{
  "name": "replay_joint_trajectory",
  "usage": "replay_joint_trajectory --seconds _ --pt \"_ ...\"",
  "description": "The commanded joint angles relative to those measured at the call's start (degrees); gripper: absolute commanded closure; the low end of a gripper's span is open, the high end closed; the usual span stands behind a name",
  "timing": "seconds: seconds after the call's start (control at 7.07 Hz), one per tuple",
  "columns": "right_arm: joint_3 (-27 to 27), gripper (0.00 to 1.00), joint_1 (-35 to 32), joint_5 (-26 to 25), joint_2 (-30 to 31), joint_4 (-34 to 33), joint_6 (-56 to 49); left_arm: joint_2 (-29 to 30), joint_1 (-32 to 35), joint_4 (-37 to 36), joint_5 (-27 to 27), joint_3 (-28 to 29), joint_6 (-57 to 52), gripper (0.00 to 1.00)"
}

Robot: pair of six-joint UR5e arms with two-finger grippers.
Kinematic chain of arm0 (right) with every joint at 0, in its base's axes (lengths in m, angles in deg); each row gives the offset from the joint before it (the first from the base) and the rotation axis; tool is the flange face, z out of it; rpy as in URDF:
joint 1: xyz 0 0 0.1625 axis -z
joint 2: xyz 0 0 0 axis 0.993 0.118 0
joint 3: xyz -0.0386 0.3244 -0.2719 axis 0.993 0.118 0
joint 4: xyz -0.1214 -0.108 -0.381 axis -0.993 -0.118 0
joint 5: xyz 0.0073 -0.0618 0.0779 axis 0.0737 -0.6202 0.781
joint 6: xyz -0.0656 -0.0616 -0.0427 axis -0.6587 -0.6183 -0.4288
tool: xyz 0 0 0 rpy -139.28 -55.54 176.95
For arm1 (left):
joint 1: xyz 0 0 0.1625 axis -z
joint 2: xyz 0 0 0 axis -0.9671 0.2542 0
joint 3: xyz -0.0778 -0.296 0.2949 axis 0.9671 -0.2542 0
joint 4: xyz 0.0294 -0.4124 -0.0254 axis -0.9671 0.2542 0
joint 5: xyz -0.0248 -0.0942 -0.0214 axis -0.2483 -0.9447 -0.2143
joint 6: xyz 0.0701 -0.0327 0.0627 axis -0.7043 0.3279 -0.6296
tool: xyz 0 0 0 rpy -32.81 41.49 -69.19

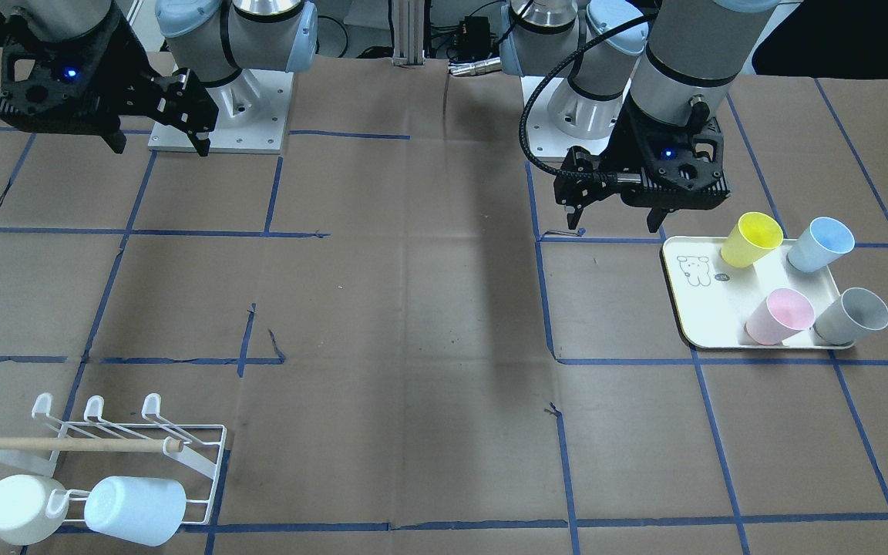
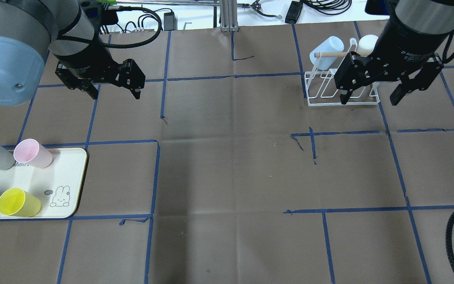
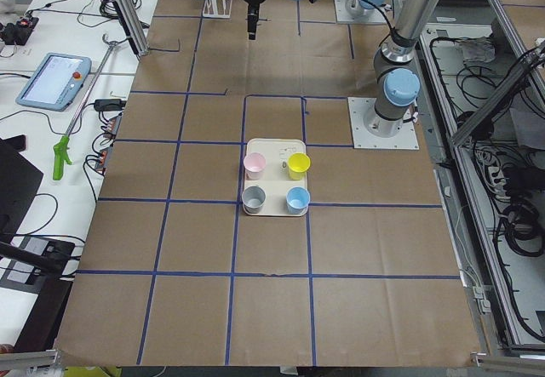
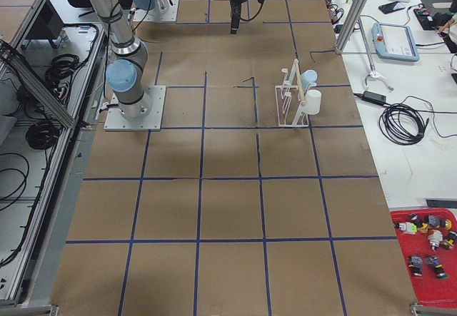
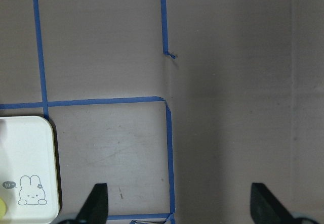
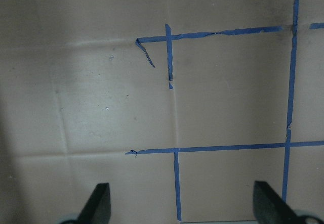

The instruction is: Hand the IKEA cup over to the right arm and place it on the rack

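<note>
front: left gripper (image 1: 613, 218) and right gripper (image 1: 159, 145) spread wide, empty; yellow cup (image 1: 752, 239) and three more on cream tray (image 1: 679, 308) at right; two cups (image 1: 134, 509) on rack (image 1: 66, 444) lower left | overhead: rack upper right | wrists: only brown paper (image 5: 228, 82) between fingers | judged: new pick pending, left must lower over yellow cup

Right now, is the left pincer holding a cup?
No: the left pincer stands open, and only the table shows in its gap.
</note>
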Motion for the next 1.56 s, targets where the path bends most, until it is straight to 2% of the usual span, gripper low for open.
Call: replay_joint_trajectory --seconds 0.0,0.14,1.41 --pt "-4.4 0.0 -4.9 -2.2 -0.7 -7.3 4.1 0.0 0.0 0.0 0.0 0.0 1.3 0.0" --pt "-6.0 0.0 -4.9 -2.0 -0.7 -9.6 3.4 0.1 0.0 0.0 0.0 0.1 1.8 0.0" --pt "-5.1 0.0 -4.8 -1.8 0.0 -9.4 3.3 0.1 0.0 0.1 -0.6 0.1 3.6 0.0"
